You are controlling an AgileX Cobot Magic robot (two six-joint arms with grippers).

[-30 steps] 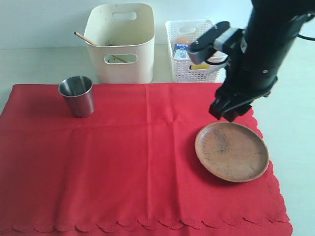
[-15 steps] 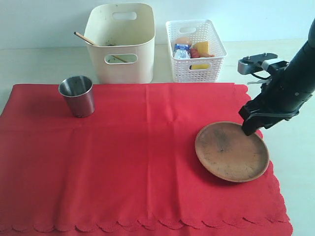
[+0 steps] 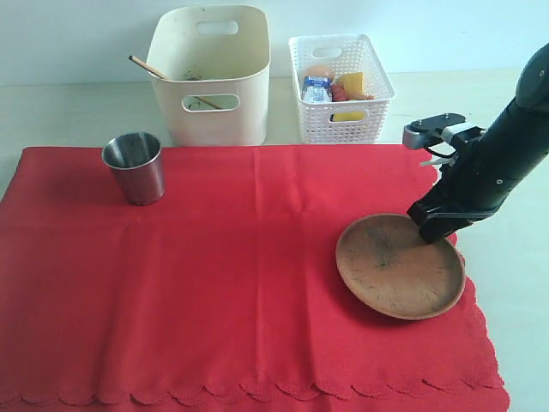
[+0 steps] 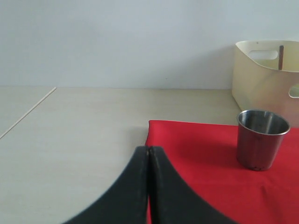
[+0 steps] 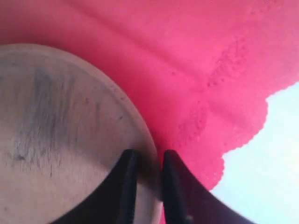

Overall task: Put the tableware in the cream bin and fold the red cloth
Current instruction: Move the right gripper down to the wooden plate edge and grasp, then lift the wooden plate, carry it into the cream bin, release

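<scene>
Plate: the round brown plate [image 3: 400,267] is shallow and matte, with dark scuffs and a raised rim. Being round, it has no long axis. It lies on the right part of the red cloth [image 3: 232,275].
Right jaws: narrowed onto the plate's far-right rim, one finger inside and one outside.
Left jaws: pressed together and empty, above the counter [image 4: 70,140].
Cloth: flat, creased, with a scalloped hem.
Cup: the steel cup [image 3: 134,166] stands upright on the cloth's far-left part.
Bin: the cream bin [image 3: 211,77] is smooth-walled. Wooden chopsticks [image 3: 146,66] lean over its left rim.
</scene>
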